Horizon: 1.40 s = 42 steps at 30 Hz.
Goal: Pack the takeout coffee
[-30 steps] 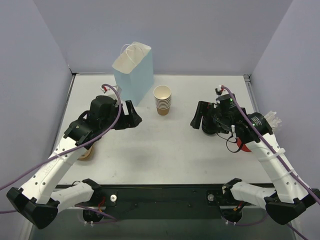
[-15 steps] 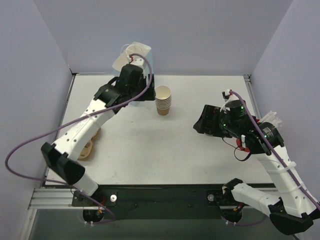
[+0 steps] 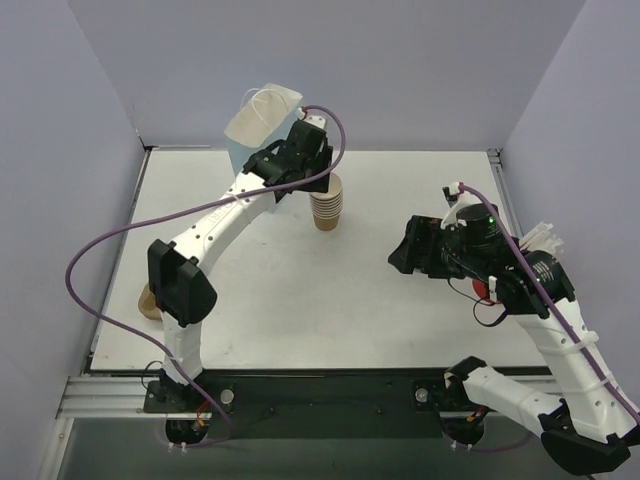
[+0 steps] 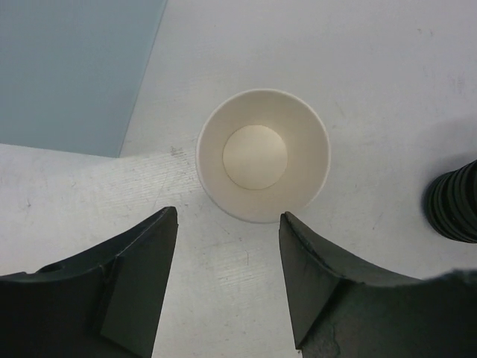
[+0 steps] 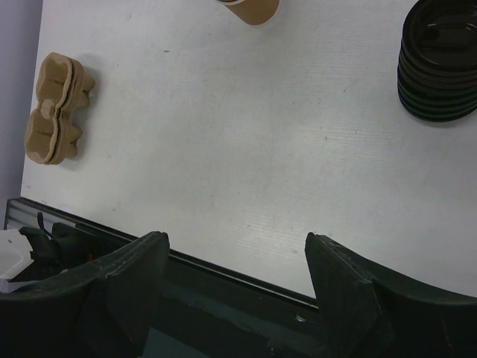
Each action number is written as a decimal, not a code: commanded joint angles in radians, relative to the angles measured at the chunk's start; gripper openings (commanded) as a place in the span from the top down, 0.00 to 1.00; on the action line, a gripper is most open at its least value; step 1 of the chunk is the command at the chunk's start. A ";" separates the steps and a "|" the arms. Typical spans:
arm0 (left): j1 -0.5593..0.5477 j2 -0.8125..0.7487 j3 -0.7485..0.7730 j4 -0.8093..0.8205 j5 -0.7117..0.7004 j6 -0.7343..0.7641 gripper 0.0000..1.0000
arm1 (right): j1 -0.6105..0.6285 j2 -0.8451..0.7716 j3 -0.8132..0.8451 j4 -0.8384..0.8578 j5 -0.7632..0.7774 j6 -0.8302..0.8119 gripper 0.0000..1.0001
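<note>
Takeout coffee, lidded, nowhere in view; only the lidless cup stack (image 4: 262,155), far centre by the bag (image 4: 74,67). Left gripper (image 4: 228,216) hovers above, jaws apart; right gripper (image 5: 237,240) likewise apart. Danger: nested cups lifting together.

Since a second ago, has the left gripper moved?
Yes. Judged against the cup stack, the left gripper went from nearer and to its left to right above it, beside the paper bag.
</note>
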<state>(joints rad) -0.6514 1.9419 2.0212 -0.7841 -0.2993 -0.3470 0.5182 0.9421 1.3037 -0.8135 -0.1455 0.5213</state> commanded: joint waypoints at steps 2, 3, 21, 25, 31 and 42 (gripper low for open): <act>0.027 0.061 0.080 0.009 0.038 0.006 0.35 | 0.003 -0.006 0.016 -0.013 -0.026 -0.012 0.25; 0.030 0.071 0.091 0.005 0.040 0.000 0.36 | 0.003 -0.005 0.016 -0.015 -0.026 -0.014 0.25; 0.065 0.164 0.135 0.011 0.077 -0.015 0.56 | 0.003 0.001 0.058 -0.013 -0.055 -0.083 0.27; 0.065 0.180 0.154 -0.003 0.074 -0.009 0.63 | 0.003 0.000 0.058 -0.015 -0.049 -0.084 0.27; 0.065 0.183 0.155 -0.004 0.074 -0.007 0.73 | 0.003 0.000 0.057 -0.013 -0.045 -0.081 0.27; 0.067 0.186 0.214 -0.015 0.121 -0.021 1.00 | 0.003 0.004 0.052 -0.013 -0.040 -0.080 0.27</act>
<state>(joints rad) -0.5873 2.1284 2.1643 -0.8043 -0.2085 -0.3592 0.5182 0.9432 1.3300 -0.8158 -0.1909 0.4431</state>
